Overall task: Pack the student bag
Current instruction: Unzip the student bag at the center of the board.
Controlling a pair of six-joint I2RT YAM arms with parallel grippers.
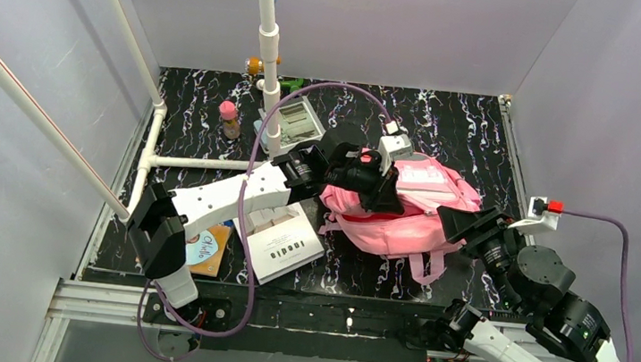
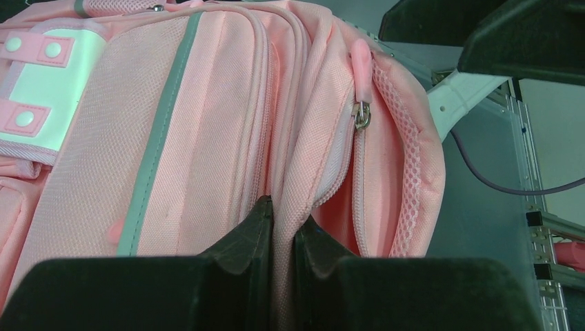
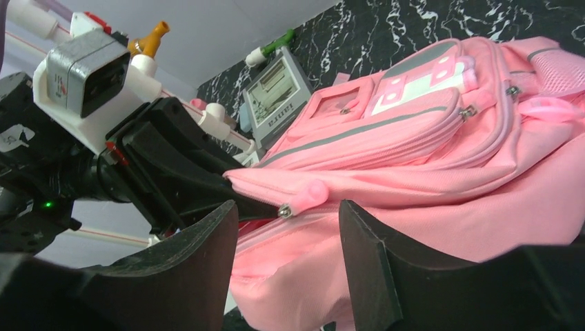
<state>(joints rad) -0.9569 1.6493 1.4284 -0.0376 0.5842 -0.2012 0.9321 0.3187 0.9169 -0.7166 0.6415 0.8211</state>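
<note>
The pink student bag [image 1: 413,210] lies on the black marbled table, its white patch [image 1: 423,176] facing up. My left gripper [image 1: 384,197] is shut on a fold of the bag's fabric by the main zip opening; in the left wrist view [image 2: 281,221] the cloth is pinched between the two black fingers. A pink zip pull [image 2: 361,62] hangs just beyond. My right gripper [image 1: 455,222] is open at the bag's right side; in the right wrist view [image 3: 290,217] its fingers stand apart on either side of the pink zip pull [image 3: 307,195], not touching it.
A white book [image 1: 285,242] lies left of the bag. A notebook with a round sticker [image 1: 206,248] lies at the front left. A pink-capped bottle [image 1: 230,120], a grey box [image 1: 296,123] and small toys [image 1: 257,66] stand at the back by a white pipe frame [image 1: 269,41].
</note>
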